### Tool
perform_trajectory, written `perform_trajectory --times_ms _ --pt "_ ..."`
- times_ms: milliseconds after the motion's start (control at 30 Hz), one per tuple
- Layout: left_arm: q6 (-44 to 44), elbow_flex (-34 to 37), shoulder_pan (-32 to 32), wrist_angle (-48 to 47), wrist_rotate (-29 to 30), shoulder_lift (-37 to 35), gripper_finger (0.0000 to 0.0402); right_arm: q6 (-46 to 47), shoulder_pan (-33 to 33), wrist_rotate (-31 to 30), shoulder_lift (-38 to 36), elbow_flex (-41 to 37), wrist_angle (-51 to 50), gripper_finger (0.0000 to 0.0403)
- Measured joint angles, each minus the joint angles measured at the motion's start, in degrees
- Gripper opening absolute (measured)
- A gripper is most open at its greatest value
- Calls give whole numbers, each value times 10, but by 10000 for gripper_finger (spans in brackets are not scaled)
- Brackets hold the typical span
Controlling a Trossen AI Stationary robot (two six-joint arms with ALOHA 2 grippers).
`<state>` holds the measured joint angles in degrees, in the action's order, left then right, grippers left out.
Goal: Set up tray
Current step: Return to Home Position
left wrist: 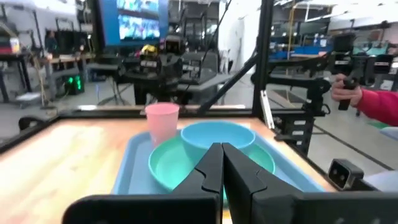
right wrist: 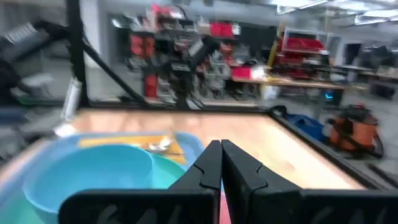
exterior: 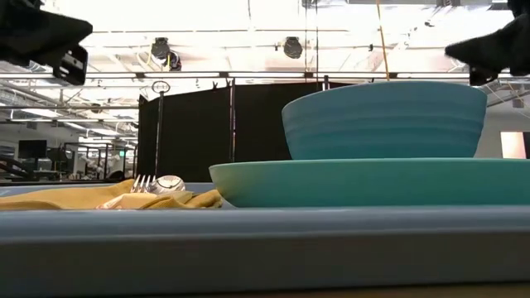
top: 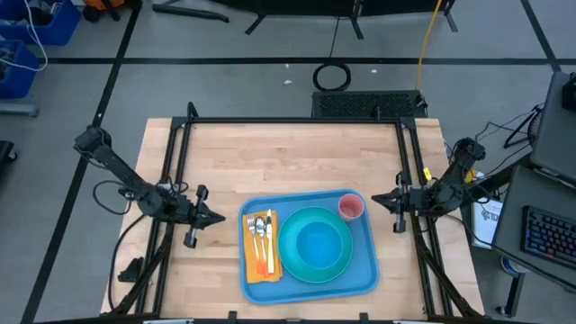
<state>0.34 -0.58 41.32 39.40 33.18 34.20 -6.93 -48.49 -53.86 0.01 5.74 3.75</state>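
Tray: the blue tray point(top: 367, 270) sits on the counter point(top: 270, 153) at centre, by the near edge, long side running left to right.
Load: a turquoise plate point(top: 340, 261) with a blue bowl point(top: 315, 241) on it sits mid-tray. A pink cup point(top: 350, 208) stands at the far right corner. A yellow napkin point(top: 255, 270) lies at the left end with cutlery point(top: 261, 236) on top.
Left gripper: the left gripper point(top: 214, 217) is just left of the tray and clear of it. Its fingers point(left wrist: 208, 171) are pressed together and hold nothing.
Right gripper: the right gripper point(top: 378, 200) is just right of the tray's far right corner, near the cup. Its fingers point(right wrist: 208, 165) are together and empty.
Step (judged): the tray looks fully laid, so what remains is homing both arms.
Method: draw each arm up and outward, away from the tray. Keep the fingers together. Take the right arm clear of the cup first, since it is light and would tip on a brush.
Bystander: a person's pink sleeve point(left wrist: 376, 104) shows beyond the frame on the right, so keep the swing inside it.
Writing: none readable; the far screen in the left wrist view is illegible.
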Motion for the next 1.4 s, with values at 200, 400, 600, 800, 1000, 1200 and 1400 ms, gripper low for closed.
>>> perform_trajectory --times_ms 200,400,600,800,1000,1200,1400 --pt "-41 0 9 -123 4 -82 17 56 -7 -6 0 4 -78 0" --pt "-33 0 20 -202 21 -139 3 75 -7 -15 1 5 -96 0" --pt "-19 0 19 -261 45 -139 31 32 -7 -45 2 4 -89 0" --pt "-19 0 19 -272 44 -136 50 28 -7 -47 2 3 -84 0" --pt "-21 0 19 -272 44 -136 52 31 -7 -46 2 3 -83 0" --pt "-21 0 19 -272 44 -136 53 31 -7 -46 2 3 -83 0" --pt "-21 0 19 -272 44 -136 51 31 -7 -46 2 3 -83 0"
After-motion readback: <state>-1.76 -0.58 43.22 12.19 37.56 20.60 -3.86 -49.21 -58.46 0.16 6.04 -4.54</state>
